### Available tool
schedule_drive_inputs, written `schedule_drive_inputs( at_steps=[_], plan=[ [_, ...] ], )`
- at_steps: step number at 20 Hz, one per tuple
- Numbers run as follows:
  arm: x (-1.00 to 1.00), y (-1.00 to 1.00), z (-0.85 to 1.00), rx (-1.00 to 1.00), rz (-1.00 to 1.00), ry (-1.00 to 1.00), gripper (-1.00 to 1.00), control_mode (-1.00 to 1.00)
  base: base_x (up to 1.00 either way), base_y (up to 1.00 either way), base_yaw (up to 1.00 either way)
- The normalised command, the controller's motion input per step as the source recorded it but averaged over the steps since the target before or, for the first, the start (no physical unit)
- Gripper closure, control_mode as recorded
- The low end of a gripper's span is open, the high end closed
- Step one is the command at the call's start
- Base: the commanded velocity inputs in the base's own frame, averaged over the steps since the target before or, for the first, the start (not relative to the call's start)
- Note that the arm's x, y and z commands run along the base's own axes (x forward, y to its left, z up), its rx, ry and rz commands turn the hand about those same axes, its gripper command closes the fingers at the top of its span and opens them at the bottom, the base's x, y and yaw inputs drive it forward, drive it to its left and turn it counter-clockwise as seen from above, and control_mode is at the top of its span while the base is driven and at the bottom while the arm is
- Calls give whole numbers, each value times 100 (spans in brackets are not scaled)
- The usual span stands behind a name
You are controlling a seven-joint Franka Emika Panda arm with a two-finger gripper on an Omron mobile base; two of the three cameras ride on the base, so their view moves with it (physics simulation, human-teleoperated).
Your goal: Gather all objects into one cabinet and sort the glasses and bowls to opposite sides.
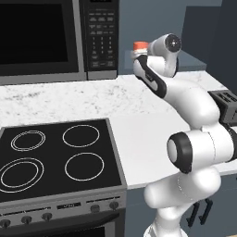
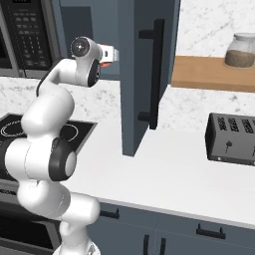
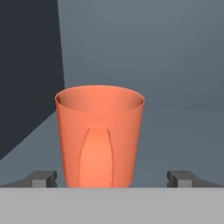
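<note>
No writing we can read: the microwave [image 1: 55, 37] keypad at the upper left of the left base view is too small to make out.

Hand view: the orange cup [image 3: 99, 135] stands upright in the centre of the frame, open end up, and we see nothing inside it past the rim. It sits on a slate-blue floor with slate-blue walls behind and a darker panel at the upper left, which we take for the inside of the cabinet [image 2: 134, 74]. The claw [image 3: 111, 178] is spread wide, one fingertip [image 3: 43, 178] at the lower left and the other at the lower right, each well clear of the cup's sides; it grips nothing.

Left base view: a sliver of the orange cup shows at the upper centre, just behind the arm's wrist.

Right base view: the cabinet door with its black bar handle [image 2: 155, 74] fills the upper centre. A glass jar [image 2: 241, 50] with brownish contents rests on a wooden shelf [image 2: 214, 74] at the upper right. A toaster [image 2: 231, 138] stands on the table [image 2: 169, 174].
</note>
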Motion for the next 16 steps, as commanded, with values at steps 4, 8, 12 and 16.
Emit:
schedule_drive_inputs(
  at_steps=[4, 8, 12, 16],
  plan=[
    [15, 9, 0, 0, -2, 0, -100, -100, 0, 0, 0],
    [14, 10, 0, 0, -2, 0, -100, -100, 0, 0, 0],
    [12, 12, -1, -1, -2, 0, 100, -100, 0, 0, 0],
    [6, 5, 0, 0, -1, 0, 100, -100, 0, 0, 0]
  ],
)
